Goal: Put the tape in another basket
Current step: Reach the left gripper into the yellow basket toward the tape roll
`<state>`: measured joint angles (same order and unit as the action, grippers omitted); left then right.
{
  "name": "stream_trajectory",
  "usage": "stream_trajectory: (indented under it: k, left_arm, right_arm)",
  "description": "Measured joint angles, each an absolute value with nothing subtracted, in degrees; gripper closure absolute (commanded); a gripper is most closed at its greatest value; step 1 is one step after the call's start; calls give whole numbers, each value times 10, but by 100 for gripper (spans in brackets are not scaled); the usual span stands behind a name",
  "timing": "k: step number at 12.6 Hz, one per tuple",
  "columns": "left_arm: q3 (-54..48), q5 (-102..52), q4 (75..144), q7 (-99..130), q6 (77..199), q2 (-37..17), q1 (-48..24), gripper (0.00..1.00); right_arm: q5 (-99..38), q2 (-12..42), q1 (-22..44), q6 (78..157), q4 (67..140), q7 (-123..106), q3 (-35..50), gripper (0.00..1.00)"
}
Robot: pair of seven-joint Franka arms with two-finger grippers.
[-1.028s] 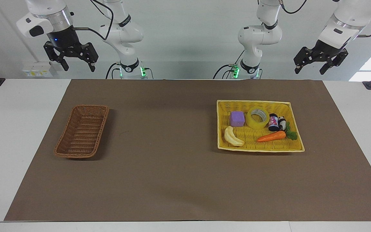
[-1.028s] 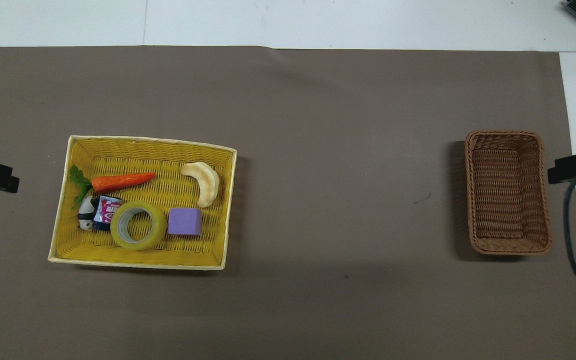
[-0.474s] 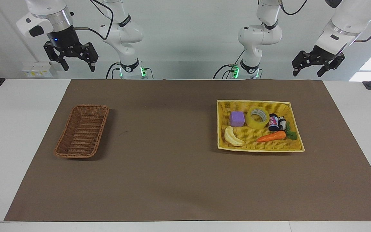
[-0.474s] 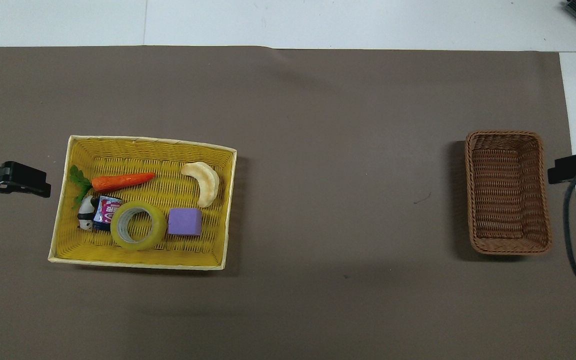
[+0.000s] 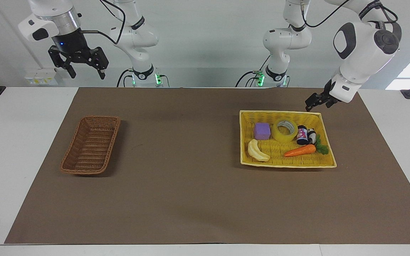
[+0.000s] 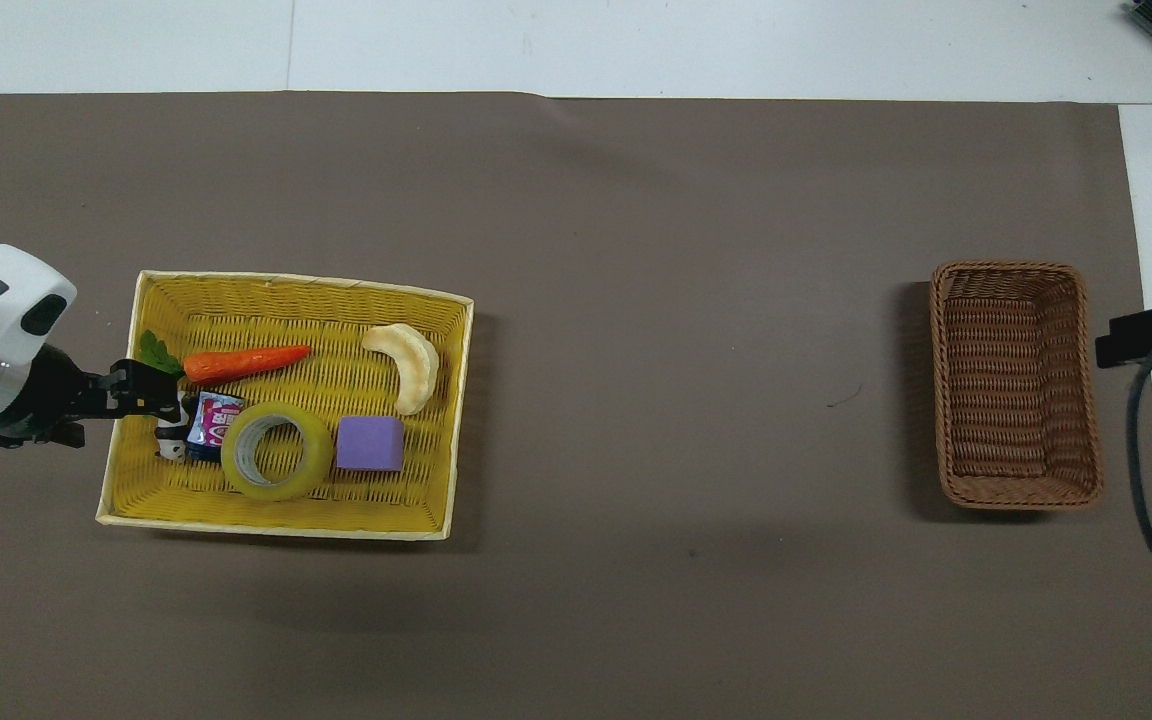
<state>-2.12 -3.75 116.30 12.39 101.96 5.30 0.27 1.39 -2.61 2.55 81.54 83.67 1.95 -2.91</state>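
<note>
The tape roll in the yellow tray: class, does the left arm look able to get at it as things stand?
Probably yes. The left gripper hangs open over the yellow tray's left rim. The tape lies flat with its top uncovered, though the purple block and small bottle crowd its sides.

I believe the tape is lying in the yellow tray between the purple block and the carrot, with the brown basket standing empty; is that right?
Not quite. In the overhead view the tape lies in the yellow tray between the purple block and the small bottle; the carrot lies farther from the robots than the tape. The brown basket is indeed empty.
</note>
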Motion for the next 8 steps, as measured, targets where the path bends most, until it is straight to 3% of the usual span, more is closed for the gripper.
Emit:
stream_trajectory:
  k: [2,3,8]
  left_arm:
    - [-22,-38,1215,140,1064,53,3,3]
    - [-23,-39,1235,144,1079,53,2,10]
    - [-28,-40,1314,165,1164,50,-12,17]
  right_arm:
    - [14,-26,26,815,837,19,-29,0]
    - [14,-26,26,815,837,19,-29,0]
    - [14,-26,26,815,837,19,-29,0]
